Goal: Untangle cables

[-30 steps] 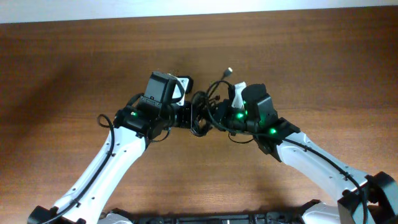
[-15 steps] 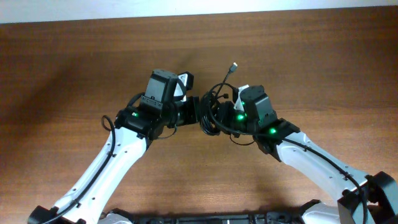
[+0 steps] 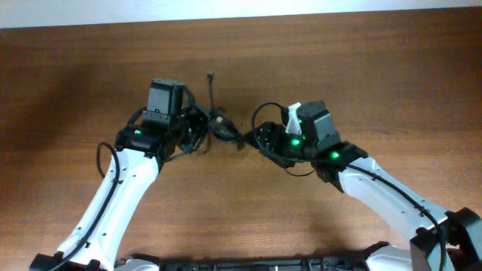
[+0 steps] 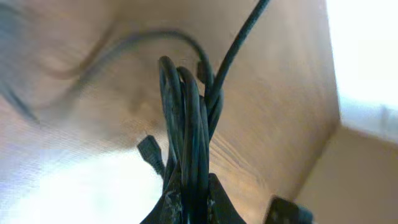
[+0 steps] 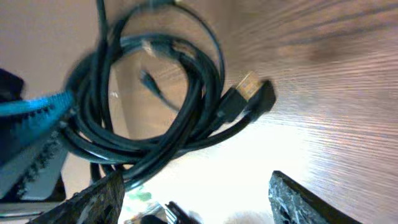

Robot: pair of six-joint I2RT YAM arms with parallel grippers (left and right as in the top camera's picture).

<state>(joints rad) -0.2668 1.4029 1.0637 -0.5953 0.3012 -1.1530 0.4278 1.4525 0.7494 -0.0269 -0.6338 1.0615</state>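
Note:
The cables are thin black cords bunched between my two grippers at mid-table, and one end with a plug points toward the far side. My left gripper is shut on several strands of the cables, which run up from between its fingers. A small plug hangs beside them. My right gripper stands open just right of the bunch. In the right wrist view the coiled cables with a gold-tipped plug lie ahead of its spread gripper, nearest the left finger.
The brown wooden table stretches around both arms. A pale wall strip runs along its far edge. Thicker black wires loop off the left arm, whose white links reach back to the near edge.
My right gripper has opened and let go of the cables. My left arm has pulled left with the bunch, drawing it out, and the free end has swung to the left.

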